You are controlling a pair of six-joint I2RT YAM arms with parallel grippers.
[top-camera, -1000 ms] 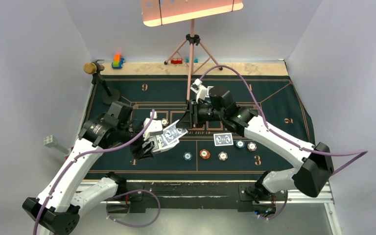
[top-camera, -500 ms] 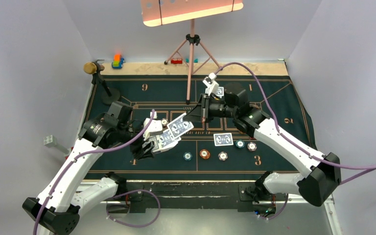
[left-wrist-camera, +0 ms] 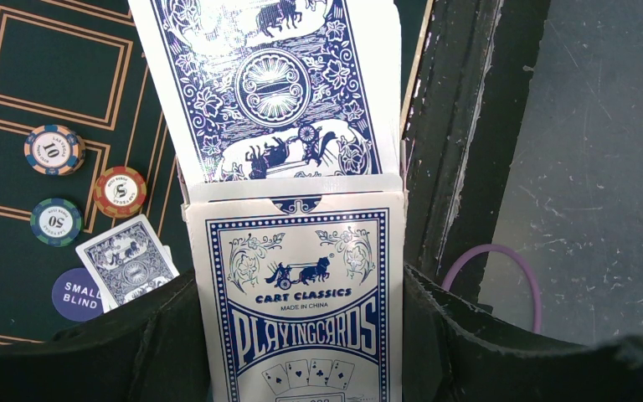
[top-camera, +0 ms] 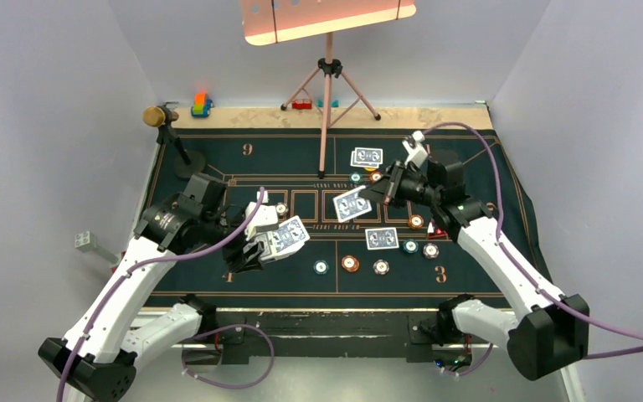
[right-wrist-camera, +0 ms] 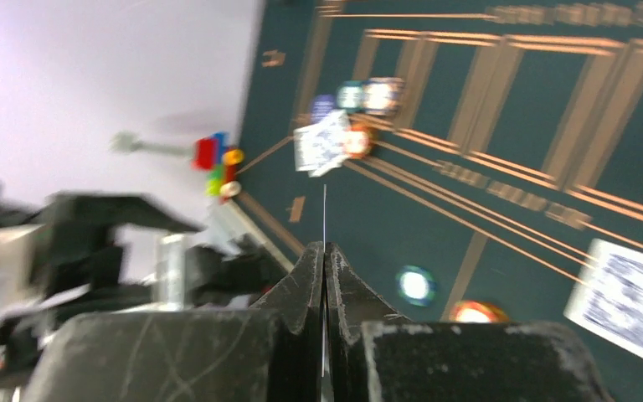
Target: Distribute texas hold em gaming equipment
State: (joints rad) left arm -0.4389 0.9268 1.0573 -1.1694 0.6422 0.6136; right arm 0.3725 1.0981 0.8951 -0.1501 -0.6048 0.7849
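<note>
Left fingers (left-wrist-camera: 161, 352) clamp the card box (left-wrist-camera: 301, 293), with cards poking from its open end. Right of the box, chips (top-camera: 350, 263) and a dealt card (top-camera: 382, 238) lie on the felt tabletop (top-camera: 285, 159). Farther right of the box, right fingers (right-wrist-camera: 301, 293) pinch a single card (top-camera: 352, 203) by its edge. It is probably light, bendy and slippery, so best held firmly near an edge. Beyond lies another card (top-camera: 367, 157).

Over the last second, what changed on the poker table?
The right end effector closed on a playing card from the card box and carried it rightward over the felt. The left end effector kept holding the box; cards and chips already down stayed.
</note>
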